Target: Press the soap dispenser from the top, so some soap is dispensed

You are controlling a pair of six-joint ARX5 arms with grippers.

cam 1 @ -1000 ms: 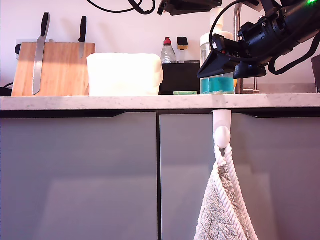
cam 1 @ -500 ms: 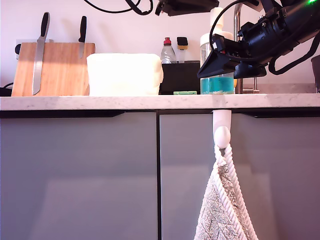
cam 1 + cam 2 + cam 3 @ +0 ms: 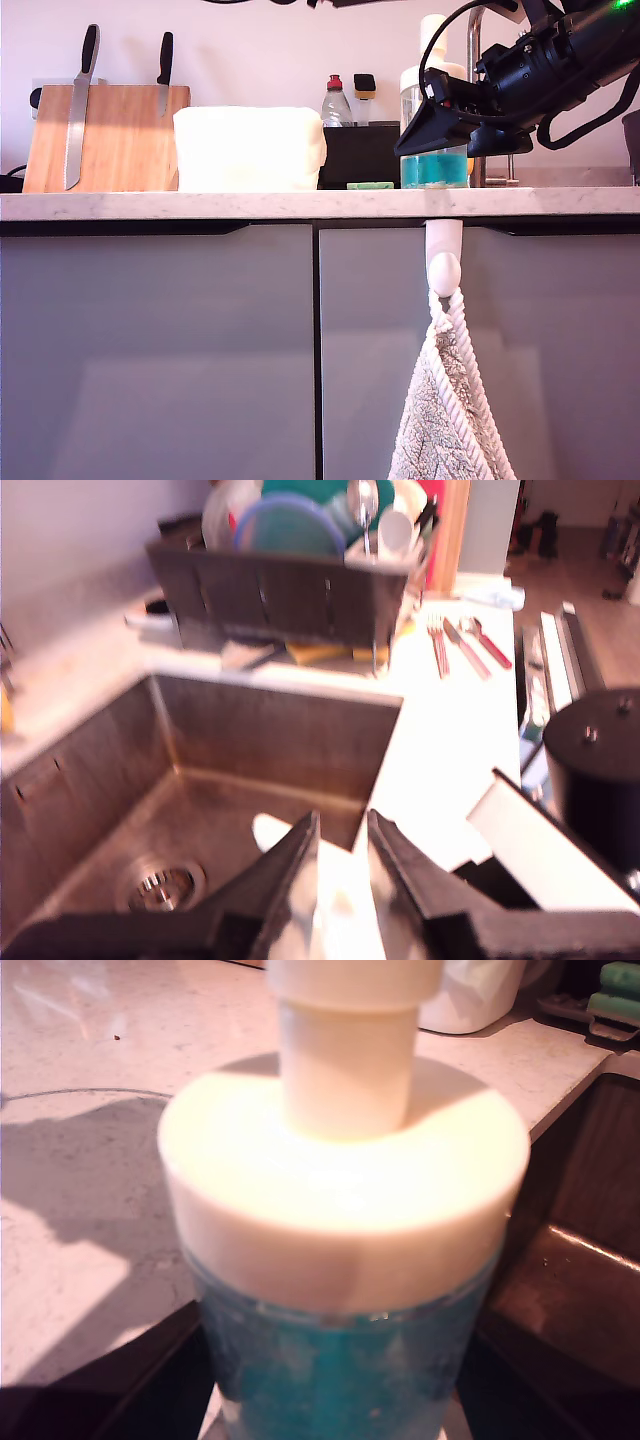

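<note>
Counter; soap dispenser inside second claw.

Tool above steel sink

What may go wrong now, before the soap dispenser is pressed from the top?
1. The plunger knob is narrow; my first tool, with jaws slightly apart, might slip off it.
2. The soap dispenser stands beside the sink edge; if my second tool holds it loosely, a push might tip it in.
</note>
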